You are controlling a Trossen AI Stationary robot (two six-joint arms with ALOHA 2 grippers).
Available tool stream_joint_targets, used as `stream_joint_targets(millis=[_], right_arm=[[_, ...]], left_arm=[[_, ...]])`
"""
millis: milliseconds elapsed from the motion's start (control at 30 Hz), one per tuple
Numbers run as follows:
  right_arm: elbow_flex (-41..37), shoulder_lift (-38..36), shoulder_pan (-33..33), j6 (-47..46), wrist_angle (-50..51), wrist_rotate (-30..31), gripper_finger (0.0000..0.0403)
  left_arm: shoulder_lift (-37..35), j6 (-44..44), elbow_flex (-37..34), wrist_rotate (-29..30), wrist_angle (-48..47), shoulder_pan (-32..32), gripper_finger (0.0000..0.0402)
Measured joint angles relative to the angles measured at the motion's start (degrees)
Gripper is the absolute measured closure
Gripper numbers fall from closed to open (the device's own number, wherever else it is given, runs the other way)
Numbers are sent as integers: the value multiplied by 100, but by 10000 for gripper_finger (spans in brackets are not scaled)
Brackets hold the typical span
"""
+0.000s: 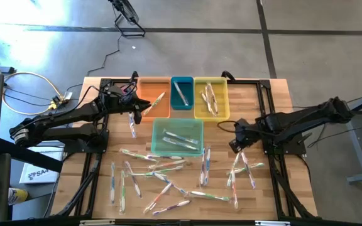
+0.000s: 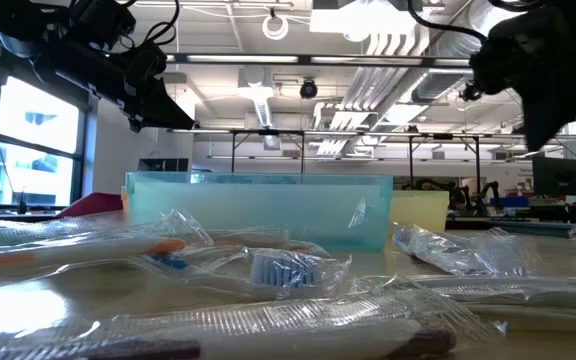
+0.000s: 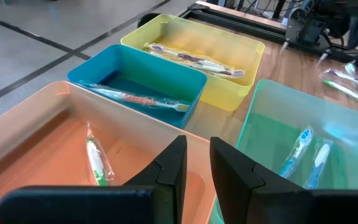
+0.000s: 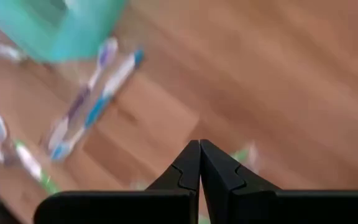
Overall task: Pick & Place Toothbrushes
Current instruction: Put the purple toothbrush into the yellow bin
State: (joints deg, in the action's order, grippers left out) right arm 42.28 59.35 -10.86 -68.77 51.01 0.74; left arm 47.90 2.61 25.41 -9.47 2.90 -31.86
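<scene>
Toothbrushes lie scattered across the near half of the worktop, and a few already rest in the four bins at the far side. In the high view, note the left gripper above the near edge of the orange bin, where one green brush lies; the right gripper hangs over the worktop just beside the right-hand cluster of loose brushes and to the right of the mint bin. The low view shows wrapped brushes in the foreground, with the mint bin behind; both arms appear only as dark shapes overhead. In the left wrist view, observe the left fingers parted by a narrow gap with nothing between them, poised over the wall between the orange bin and the mint bin; the blue bin and yellow bin each hold brushes. In the right wrist view, the right fingers are pressed fully together and grip nothing; loose brushes lie ahead on the wood. Judge the step as between picks: neither arm carries a brush. For the next move, you would need to spread the right fingers, line them across one handle clear of its neighbours, then descend.
</scene>
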Motion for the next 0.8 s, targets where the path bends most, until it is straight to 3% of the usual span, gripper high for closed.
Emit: stream_joint_targets(millis=[567, 800], right_arm=[[0, 391, -877, -2025, 747, -1112, 400], [0, 391, -1055, -2460, 860, -921, 400]], left_arm=[[-1, 1, -1, 20, 4, 2, 333], [0, 0, -2, 18, 2, 1, 333]])
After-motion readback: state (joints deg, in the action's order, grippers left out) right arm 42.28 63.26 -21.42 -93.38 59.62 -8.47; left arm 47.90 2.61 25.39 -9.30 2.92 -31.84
